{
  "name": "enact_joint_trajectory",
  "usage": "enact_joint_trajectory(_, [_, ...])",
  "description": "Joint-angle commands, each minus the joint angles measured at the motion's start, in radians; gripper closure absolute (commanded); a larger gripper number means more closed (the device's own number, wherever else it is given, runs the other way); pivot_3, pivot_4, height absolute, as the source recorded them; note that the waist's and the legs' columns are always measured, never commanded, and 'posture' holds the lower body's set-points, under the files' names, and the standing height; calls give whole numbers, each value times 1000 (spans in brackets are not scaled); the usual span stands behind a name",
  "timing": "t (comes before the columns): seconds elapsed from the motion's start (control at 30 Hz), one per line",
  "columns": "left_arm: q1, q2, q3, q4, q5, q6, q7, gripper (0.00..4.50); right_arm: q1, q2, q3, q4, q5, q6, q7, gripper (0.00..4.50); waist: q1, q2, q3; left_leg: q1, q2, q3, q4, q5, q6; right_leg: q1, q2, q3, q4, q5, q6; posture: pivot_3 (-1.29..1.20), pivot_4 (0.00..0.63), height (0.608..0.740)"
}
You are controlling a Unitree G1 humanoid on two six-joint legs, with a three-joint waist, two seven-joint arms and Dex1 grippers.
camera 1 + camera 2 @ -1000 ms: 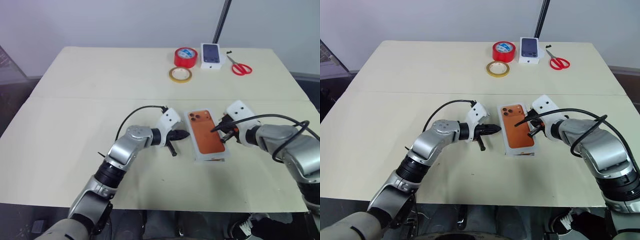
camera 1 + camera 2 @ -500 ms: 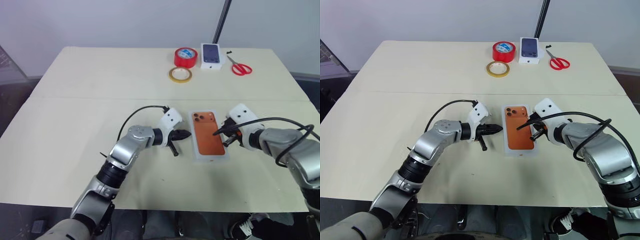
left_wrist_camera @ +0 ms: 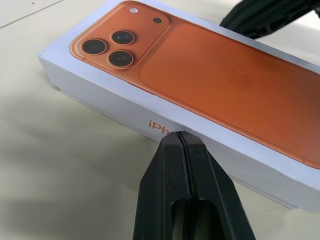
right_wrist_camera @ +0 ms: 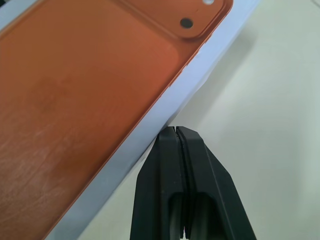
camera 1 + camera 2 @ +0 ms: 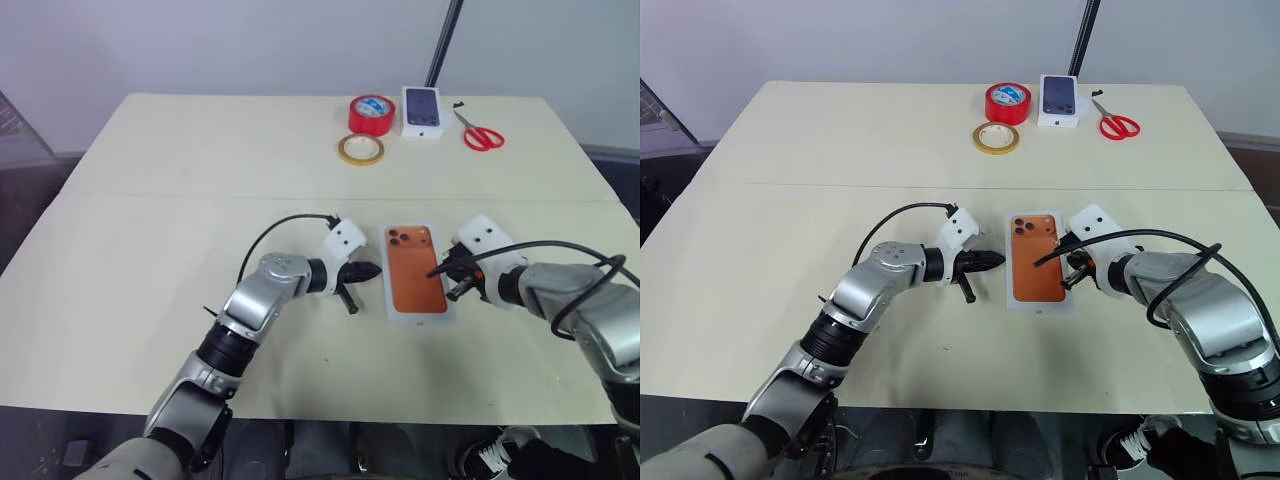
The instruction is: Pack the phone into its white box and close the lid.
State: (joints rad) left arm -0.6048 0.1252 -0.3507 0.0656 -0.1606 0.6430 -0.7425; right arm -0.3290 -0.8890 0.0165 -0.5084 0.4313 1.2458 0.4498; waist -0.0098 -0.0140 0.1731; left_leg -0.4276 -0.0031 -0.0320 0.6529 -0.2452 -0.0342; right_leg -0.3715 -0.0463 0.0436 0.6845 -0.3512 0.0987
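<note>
Both jaws closed empty beside the lid (image 5: 417,270), orange phone print up.

Cream rectangular table (image 5: 150,200): closed white box under its orange-printed lid (image 5: 415,270); beyond the grippers, red tape roll (image 5: 371,113), yellow tape ring (image 5: 360,149), small white box (image 5: 423,110), red-handled scissors (image 5: 480,132).

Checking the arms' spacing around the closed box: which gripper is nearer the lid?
Right gripper, its tip at the lid's right edge; left gripper sits slightly off its left side.
</note>
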Motion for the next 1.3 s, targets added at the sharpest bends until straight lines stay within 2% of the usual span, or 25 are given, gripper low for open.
enact_joint_trajectory(0.03, [-40,-39,-17,-29,-9,-40,-3,4500,-1,9,7,-43,9,-18,26,4467,0,0,0,0,0,0,0,0,0,0,0,0,0,0,0,0,150,717])
enact_joint_trajectory(0.53, [-36,-38,-14,-34,-8,-38,-3,4500,14,4,-9,-47,-10,-18,34,4467,-1,0,0,0,0,0,0,0,0,0,0,0,0,0,0,0,150,717])
enact_joint_trajectory(0.73, [-20,-24,2,-12,-1,-41,15,4500,22,-54,-32,-36,-32,-53,63,4467,-1,0,0,0,0,0,0,0,0,0,0,0,0,0,0,0,150,717])
enact_joint_trajectory(0.93, [-8,-1,35,-11,-10,-43,26,4500,38,-161,-109,-29,-32,-157,165,4467,-1,0,0,0,0,0,0,0,0,0,0,0,0,0,0,0,150,717])
enact_joint_trajectory(1.1, [-49,0,86,10,-27,-48,44,4500,54,-182,-161,-72,12,-183,241,4467,-1,0,0,0,0,0,0,0,0,0,0,0,0,0,0,0,150,717])
enact_joint_trajectory(1.3, [-159,-74,106,64,-53,-59,45,4500,109,-142,-146,-161,58,-173,263,4467,12,0,0,0,-1,0,1,0,0,1,0,-1,0,0,0,0,150,717])
